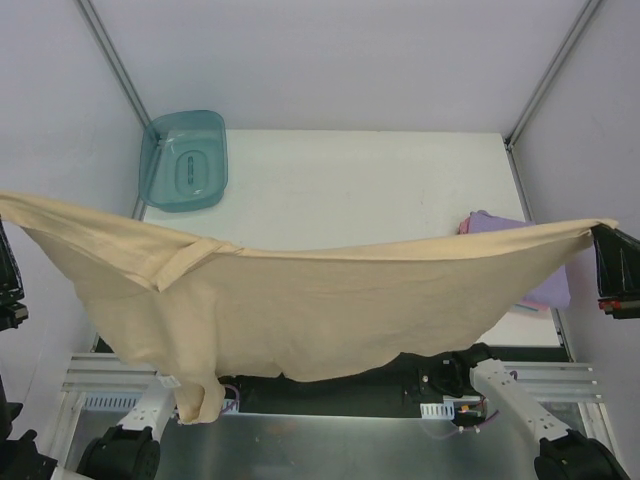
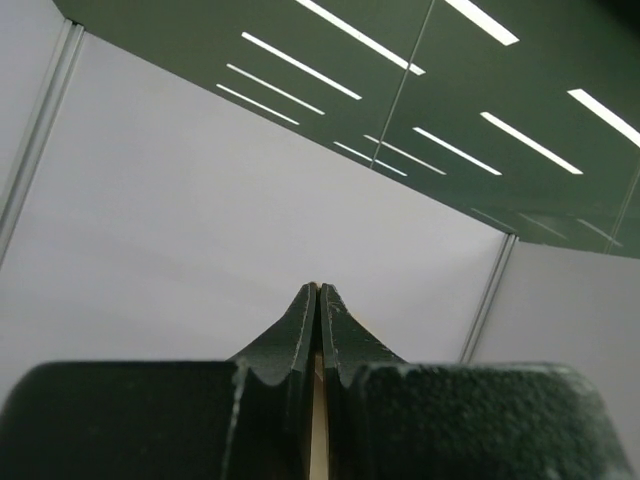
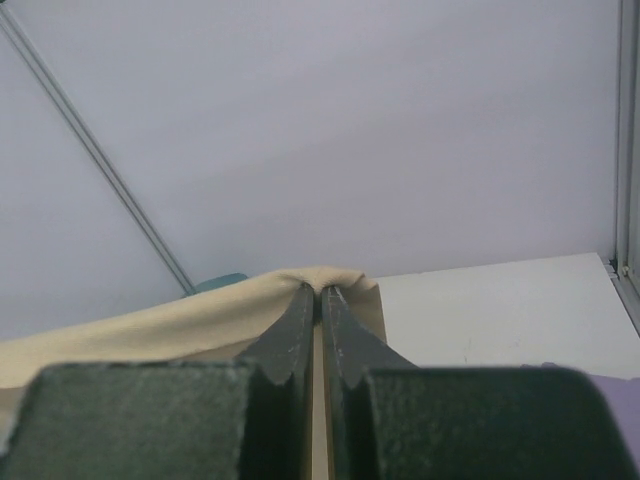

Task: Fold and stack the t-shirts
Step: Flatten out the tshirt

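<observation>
Both grippers are clamped on the tan t-shirt (image 1: 320, 310). Left gripper (image 2: 318, 292) is pinched tight, with a tan sliver showing between its fingers. Right gripper (image 3: 320, 292) is pinched on a bunched edge. We have the shirt stretched wide in the air over the near half of the table (image 1: 350, 190). It sags in the middle, and one corner hangs low near the left base. Teal tub (image 1: 152, 165) sits upright at the table's far left corner; through the translucent plastic we see its moulded oval floor. Lavender t-shirt (image 1: 552, 288) lies folded at the right table edge, partly hidden behind the tan one. Pink t-shirt (image 1: 466, 226) shows as a sliver touching it; we can't tell if it's underneath.
</observation>
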Action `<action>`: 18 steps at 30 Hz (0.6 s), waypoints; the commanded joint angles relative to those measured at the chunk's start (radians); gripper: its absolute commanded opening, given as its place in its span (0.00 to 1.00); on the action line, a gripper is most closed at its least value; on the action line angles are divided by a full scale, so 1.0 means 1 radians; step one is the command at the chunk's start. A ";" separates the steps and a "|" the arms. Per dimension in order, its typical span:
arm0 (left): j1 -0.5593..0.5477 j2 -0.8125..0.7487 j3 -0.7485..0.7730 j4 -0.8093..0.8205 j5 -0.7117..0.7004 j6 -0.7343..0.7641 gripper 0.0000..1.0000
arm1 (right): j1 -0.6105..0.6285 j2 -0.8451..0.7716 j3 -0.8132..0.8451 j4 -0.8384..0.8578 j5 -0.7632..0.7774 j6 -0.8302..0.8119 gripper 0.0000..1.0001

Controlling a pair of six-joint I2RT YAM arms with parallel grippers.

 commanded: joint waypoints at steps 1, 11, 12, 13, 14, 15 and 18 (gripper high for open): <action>0.011 0.088 -0.021 0.007 0.057 0.053 0.00 | -0.005 0.051 -0.041 0.010 0.040 -0.054 0.01; 0.011 0.454 -0.279 0.097 0.191 0.236 0.00 | -0.020 0.271 -0.396 0.200 0.381 -0.120 0.01; 0.011 0.483 -0.352 0.152 0.188 0.268 0.00 | -0.037 0.299 -0.426 0.223 0.373 -0.120 0.02; 0.009 0.516 -0.386 0.186 0.177 0.280 0.00 | -0.087 0.336 -0.463 0.243 0.351 -0.095 0.02; 0.009 0.589 -0.415 0.213 0.162 0.291 0.00 | -0.113 0.406 -0.515 0.281 0.277 -0.082 0.02; 0.009 0.634 -0.452 0.233 0.162 0.311 0.00 | -0.141 0.455 -0.545 0.301 0.242 -0.070 0.02; 0.011 0.851 -0.436 0.289 0.192 0.305 0.00 | -0.222 0.664 -0.630 0.414 0.151 -0.038 0.04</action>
